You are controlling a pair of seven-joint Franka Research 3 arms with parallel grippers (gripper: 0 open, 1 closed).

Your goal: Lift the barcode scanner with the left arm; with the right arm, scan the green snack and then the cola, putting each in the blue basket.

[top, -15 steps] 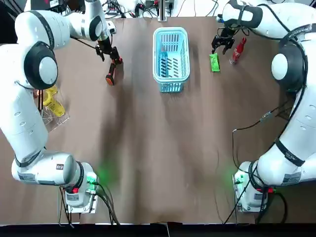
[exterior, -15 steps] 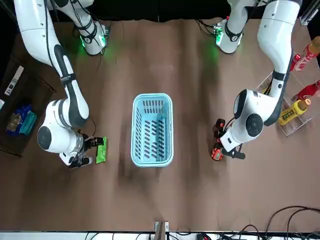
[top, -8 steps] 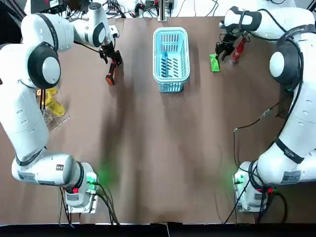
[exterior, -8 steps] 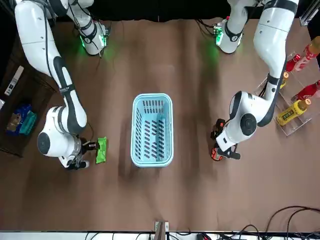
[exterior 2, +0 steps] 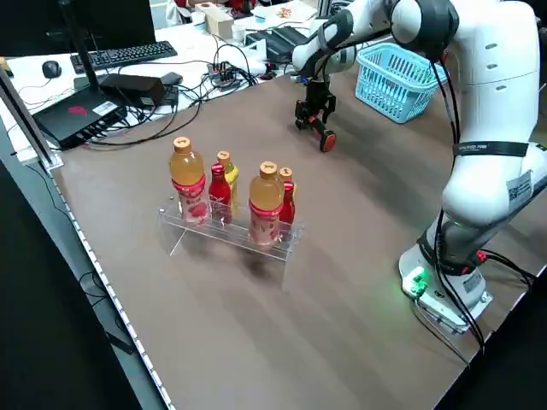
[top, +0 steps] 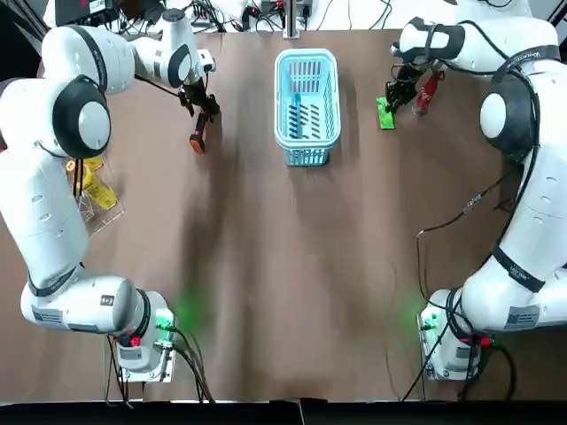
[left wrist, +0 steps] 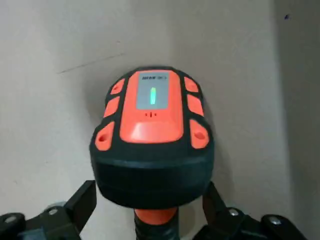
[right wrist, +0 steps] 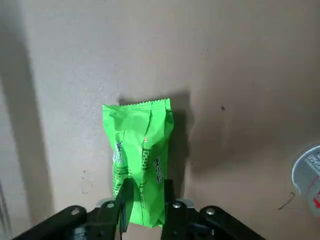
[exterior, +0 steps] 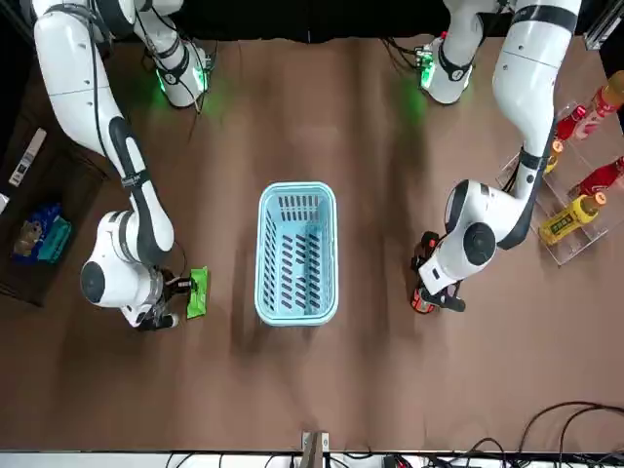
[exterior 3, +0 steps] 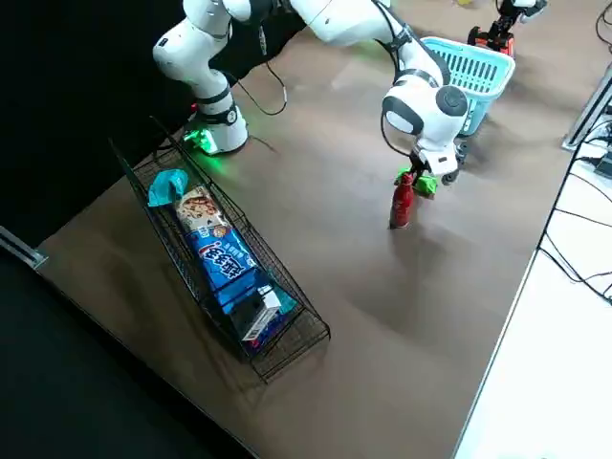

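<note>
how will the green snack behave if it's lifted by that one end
Probably floppy: the green snack is a thin crimped pouch lying flat, so its free end may droop. Likely light, being so flat. The right gripper pinches only one end, so it could swing or slip a little. The left gripper sits open astride the barcode scanner.

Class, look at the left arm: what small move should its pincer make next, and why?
Probably close on the handle of the barcode scanner. The left pincer stands open with a finger on either side of the handle, and the scanner lies on the table, unlifted. The right pincer grips the green snack.
</note>
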